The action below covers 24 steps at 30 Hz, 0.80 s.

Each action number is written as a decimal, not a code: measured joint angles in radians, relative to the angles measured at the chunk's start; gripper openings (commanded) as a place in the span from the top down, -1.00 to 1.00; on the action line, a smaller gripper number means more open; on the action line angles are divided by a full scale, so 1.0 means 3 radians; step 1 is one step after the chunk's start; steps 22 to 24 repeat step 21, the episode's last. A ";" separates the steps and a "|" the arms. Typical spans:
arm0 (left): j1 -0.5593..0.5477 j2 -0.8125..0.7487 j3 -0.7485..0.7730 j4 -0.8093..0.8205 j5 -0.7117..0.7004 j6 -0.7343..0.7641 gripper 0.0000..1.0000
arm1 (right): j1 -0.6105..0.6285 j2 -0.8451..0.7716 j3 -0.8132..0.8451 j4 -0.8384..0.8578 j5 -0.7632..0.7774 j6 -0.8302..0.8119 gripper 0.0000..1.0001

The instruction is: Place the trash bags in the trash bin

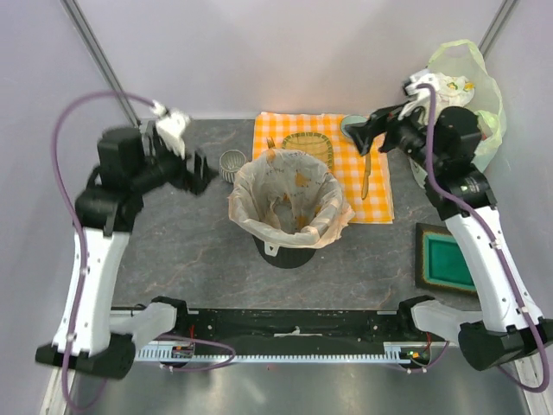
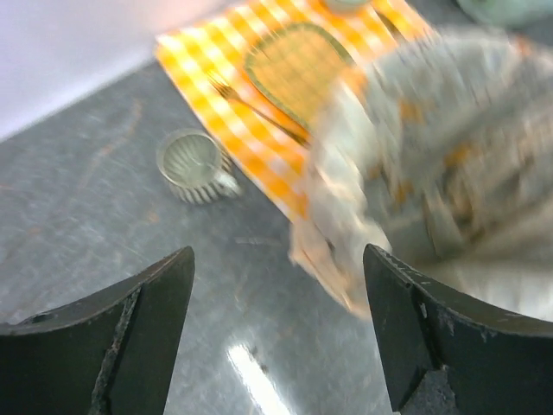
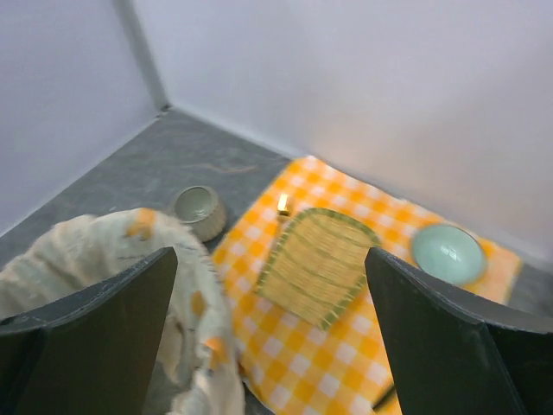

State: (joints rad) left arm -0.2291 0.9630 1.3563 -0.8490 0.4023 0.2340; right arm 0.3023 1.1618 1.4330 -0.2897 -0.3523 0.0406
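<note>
Both grippers empty, jaws wide: left gripper [image 1: 205, 173] just left of bin [image 1: 288, 253], right gripper [image 1: 355, 138] beyond it, rightward. Peach bag [image 1: 259, 204] lines bin, mouth folded over rim (likely to hold it open).

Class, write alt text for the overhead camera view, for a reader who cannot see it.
A pale peach plastic bag lines a black bin in the middle, its edges folded over the rim. The left hand and right hand flank it, both open and empty.

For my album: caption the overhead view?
Peach bag lines the black bin; left claw and right claw hang open nearby.
</note>
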 measured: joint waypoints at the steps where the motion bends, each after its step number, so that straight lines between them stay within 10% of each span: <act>1: 0.0112 0.0247 0.0346 -0.0014 0.0001 -0.0122 -0.75 | -0.0134 -0.0043 -0.0018 -0.0022 0.0015 0.0071 -0.96; 9: 0.0509 0.1628 0.1455 -0.0351 -0.0052 -0.0754 -0.82 | -0.1019 -0.0092 -0.0526 -0.0525 0.0123 0.0179 -0.96; 24: 0.0559 0.1453 -0.0223 -0.0256 -0.0306 -0.0966 -0.83 | -0.1130 -0.0237 -0.1631 -0.1232 0.0116 -0.0214 -0.96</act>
